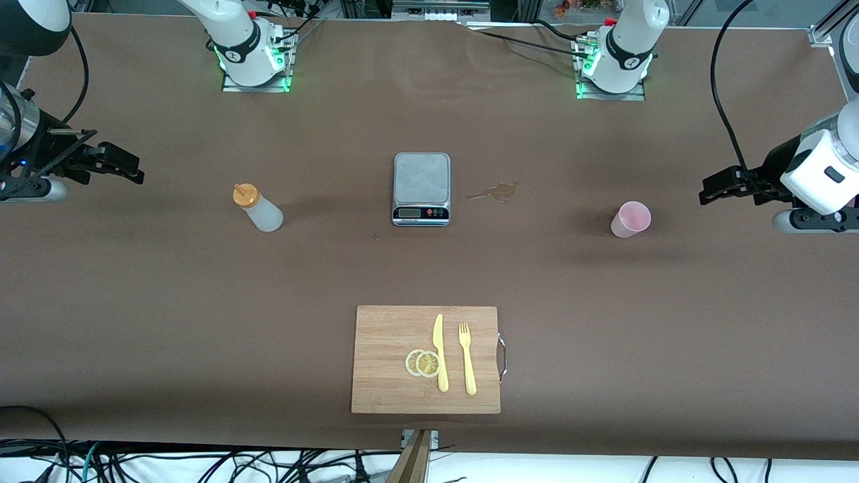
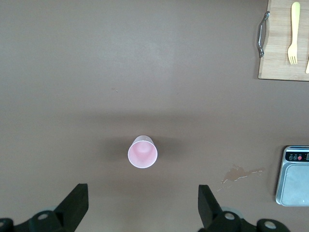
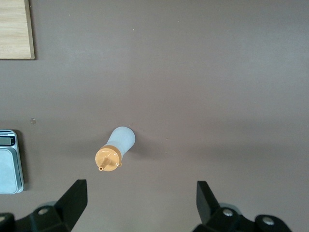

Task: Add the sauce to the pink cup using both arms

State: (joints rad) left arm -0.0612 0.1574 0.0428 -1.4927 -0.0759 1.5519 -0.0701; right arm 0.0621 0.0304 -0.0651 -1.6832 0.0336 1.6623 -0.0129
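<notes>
The sauce bottle point(image 1: 258, 207), whitish with an orange nozzle cap, stands upright on the brown table toward the right arm's end; it also shows in the right wrist view point(image 3: 116, 149). The pink cup point(image 1: 631, 219) stands upright toward the left arm's end and shows in the left wrist view point(image 2: 142, 152). My right gripper point(image 1: 127, 168) hangs open above the table at its own end, apart from the bottle, nothing between its fingers point(image 3: 72, 203). My left gripper point(image 1: 715, 188) hangs open at its end, apart from the cup, its fingers point(image 2: 75, 205) empty.
A kitchen scale point(image 1: 421, 188) sits mid-table between bottle and cup, with a brownish spill point(image 1: 496, 192) beside it. A wooden cutting board point(image 1: 376, 362) nearer the front camera carries a yellow knife point(image 1: 439, 352), a fork point(image 1: 467, 359) and lemon slices point(image 1: 423, 363).
</notes>
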